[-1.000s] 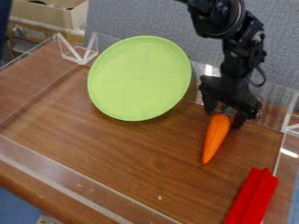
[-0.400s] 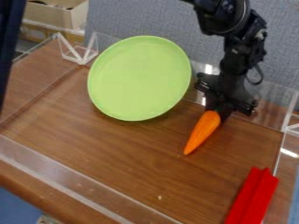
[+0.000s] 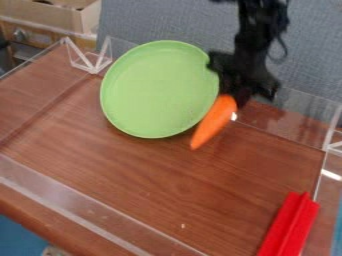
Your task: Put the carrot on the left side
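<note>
The pincer (image 3: 235,92) is clamped on the top end of the carrot (image 3: 213,123), and the carrot is held clear of the worktop (image 3: 120,190), hanging tilted with its tip pointing down and to the left in the picture. The black arm (image 3: 257,35) is seen rising from the pincer toward the top edge of the view, slightly blurred. Just left of the pincer, the green plate (image 3: 154,88) is found propped up on the worktop, and the carrot's lower part is seen against the plate's right rim; whether the two touch cannot be told. Well below and to the right of the pincer, at the bottom corner, the red bars (image 3: 291,228) are laid flat. Far to the upper left of the pincer, a clear stand (image 3: 91,56) is set at the worktop's back edge, with cardboard boxes (image 3: 56,15) behind it.
</note>
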{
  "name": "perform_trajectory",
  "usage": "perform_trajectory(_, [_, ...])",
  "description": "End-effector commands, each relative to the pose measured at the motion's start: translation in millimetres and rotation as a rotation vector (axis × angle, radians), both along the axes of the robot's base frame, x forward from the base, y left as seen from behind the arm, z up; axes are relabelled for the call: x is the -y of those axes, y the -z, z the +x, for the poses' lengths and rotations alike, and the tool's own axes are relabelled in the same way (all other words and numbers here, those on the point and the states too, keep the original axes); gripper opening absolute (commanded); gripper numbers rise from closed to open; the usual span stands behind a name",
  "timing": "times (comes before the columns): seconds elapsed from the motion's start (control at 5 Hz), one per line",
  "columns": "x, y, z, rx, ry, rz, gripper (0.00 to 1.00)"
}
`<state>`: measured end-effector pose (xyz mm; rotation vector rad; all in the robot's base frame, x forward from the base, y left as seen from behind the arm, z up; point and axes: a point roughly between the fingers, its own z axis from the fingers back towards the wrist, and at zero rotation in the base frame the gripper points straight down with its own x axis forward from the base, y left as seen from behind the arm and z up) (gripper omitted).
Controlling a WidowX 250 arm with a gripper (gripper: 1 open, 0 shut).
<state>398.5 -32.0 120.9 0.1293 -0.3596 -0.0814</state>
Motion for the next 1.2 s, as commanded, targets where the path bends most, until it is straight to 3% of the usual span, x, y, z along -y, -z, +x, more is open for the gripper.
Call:
perform_trajectory(0.0, [-28,-68.4,-10.3,0.142,-0.071,-0.003,0.00])
perform_trajectory(0.2, [-65,-69.2,-29.1,0.203,-0.151,0.004,0.00])
perform_trajectory(0.6, [-148,-64.8,-78.6,0.210,-0.306,0.046,0.00])
perform_trajectory(0.8, [-177,-65.4,-83.7,0.210,-0.354,0.050,0.00])
perform_trajectory(1.0, [-184,-62.4,-77.1,0.204,-0.362,0.040,1.00])
